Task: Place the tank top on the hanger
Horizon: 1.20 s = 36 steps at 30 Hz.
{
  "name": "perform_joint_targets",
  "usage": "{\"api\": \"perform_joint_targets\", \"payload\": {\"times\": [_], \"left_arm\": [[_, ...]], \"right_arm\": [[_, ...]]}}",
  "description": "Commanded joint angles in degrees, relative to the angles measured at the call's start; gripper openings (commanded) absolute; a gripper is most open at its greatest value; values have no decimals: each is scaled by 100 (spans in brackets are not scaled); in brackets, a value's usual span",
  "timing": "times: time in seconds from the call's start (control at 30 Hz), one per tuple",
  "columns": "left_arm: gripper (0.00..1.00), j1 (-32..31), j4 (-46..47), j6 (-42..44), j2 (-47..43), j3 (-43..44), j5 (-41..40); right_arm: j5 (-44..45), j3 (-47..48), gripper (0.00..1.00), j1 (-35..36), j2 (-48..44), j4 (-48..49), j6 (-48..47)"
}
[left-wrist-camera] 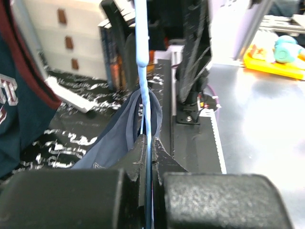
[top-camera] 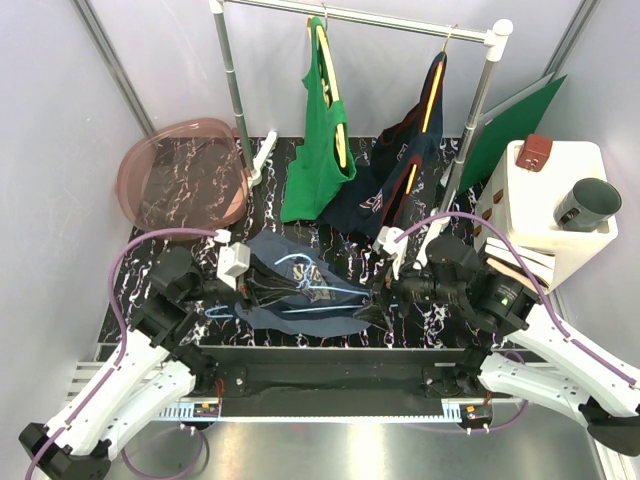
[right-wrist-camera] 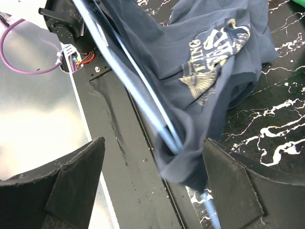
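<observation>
The slate blue-grey tank top (top-camera: 300, 290) lies crumpled on the dark marbled table between the arms; its light print shows in the right wrist view (right-wrist-camera: 209, 57). The thin light-blue hanger (top-camera: 315, 305) runs through it. My left gripper (top-camera: 250, 285) is shut on the hanger's wire (left-wrist-camera: 147, 109), with a fabric strap (left-wrist-camera: 126, 121) looped beside it. My right gripper (top-camera: 378, 300) is open, its jaws wide either side of the tank top's end (right-wrist-camera: 190, 157), where the hanger arm (right-wrist-camera: 143, 95) pokes into the fabric.
A rail at the back holds a bright green top (top-camera: 320, 140) and a dark navy top (top-camera: 395, 175) on yellow hangers. A pink basin (top-camera: 185, 170) sits back left. A white drawer unit (top-camera: 550, 210) with a dark cup (top-camera: 585, 205) stands right.
</observation>
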Motion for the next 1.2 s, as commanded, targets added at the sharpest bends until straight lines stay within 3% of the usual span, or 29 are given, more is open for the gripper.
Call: {"api": "perform_joint_targets", "payload": {"times": [0.0,0.23,0.67,0.8,0.93,1.0,1.13,1.17], "left_arm": [[0,19,557,-178,-40,381,687],[0,11,383,-223,-268,521,810],[0,11,-312,235,-304,837,512],[0,19,-321,217,-304,837,503],[0,11,-277,199,-304,837,529],[0,11,-268,173,-330,837,555],[0,11,-321,191,-348,890,520],[0,19,-338,191,-339,916,511]], "right_arm": [[-113,157,90,26,-135,-63,-153],[-227,210,86,26,-92,-133,-215],[-1528,201,61,61,-20,-124,-136],[-1704,174,50,70,-152,-45,-92],[-1792,166,27,96,-161,-28,-83],[-1810,166,25,114,-144,-36,-83],[-1705,148,0,149,-108,-36,-109],[-1652,139,0,149,-108,-36,-127]]}}
